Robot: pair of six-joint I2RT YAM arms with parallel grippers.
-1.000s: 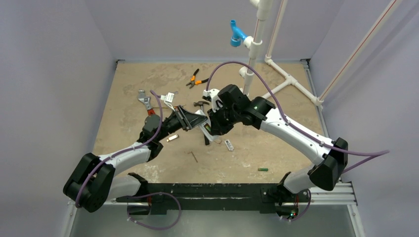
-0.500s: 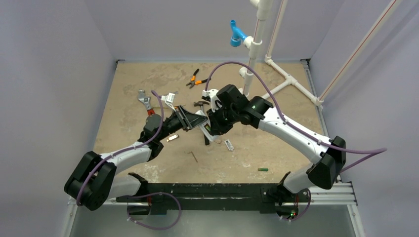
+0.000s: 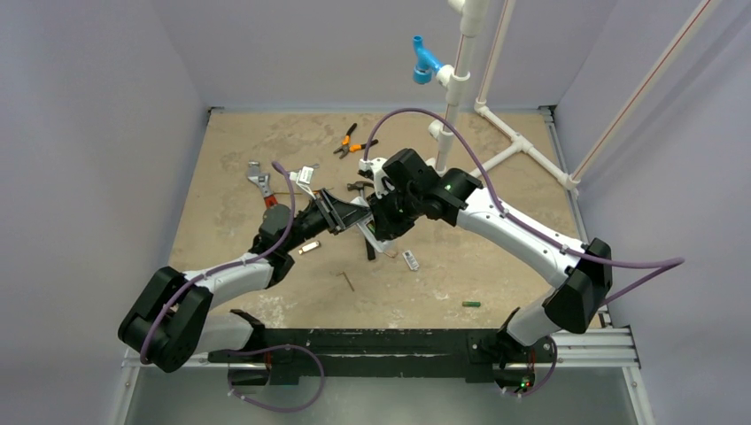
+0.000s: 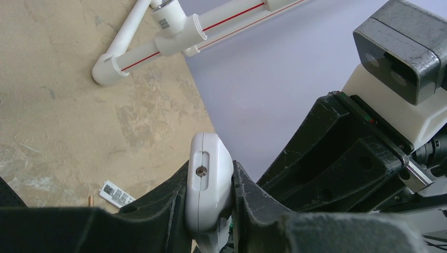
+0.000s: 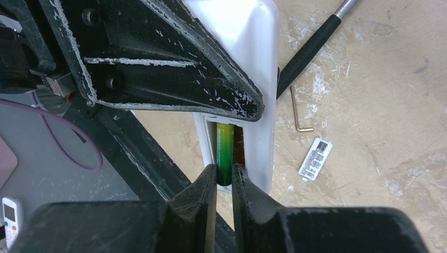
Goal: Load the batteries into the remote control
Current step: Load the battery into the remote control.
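My left gripper [image 4: 210, 184] is shut on the white remote control [image 4: 209, 168] and holds it edge-on above the table. From the other side, my right gripper [image 5: 224, 171] pinches the near end of a green battery [image 5: 224, 150]. That battery lies in the open compartment on the back of the remote control [image 5: 258, 63]. From above, both grippers meet over the table's middle, left gripper [image 3: 352, 218] against right gripper [image 3: 375, 232]. A second green battery [image 3: 470, 304] lies on the table at the near right.
A small white labelled piece [image 3: 410, 259] and a bent hex key [image 3: 348, 281] lie near the grippers. A hammer handle [image 5: 311, 47] runs under the remote. Pliers [image 3: 352, 142], a wrench [image 3: 259, 183] and a silver clip [image 3: 308, 248] lie around. A white pipe frame [image 3: 509, 142] stands back right.
The right arm's elbow has drifted left and its wrist has shifted slightly back. The left arm holds the remote in the same place.
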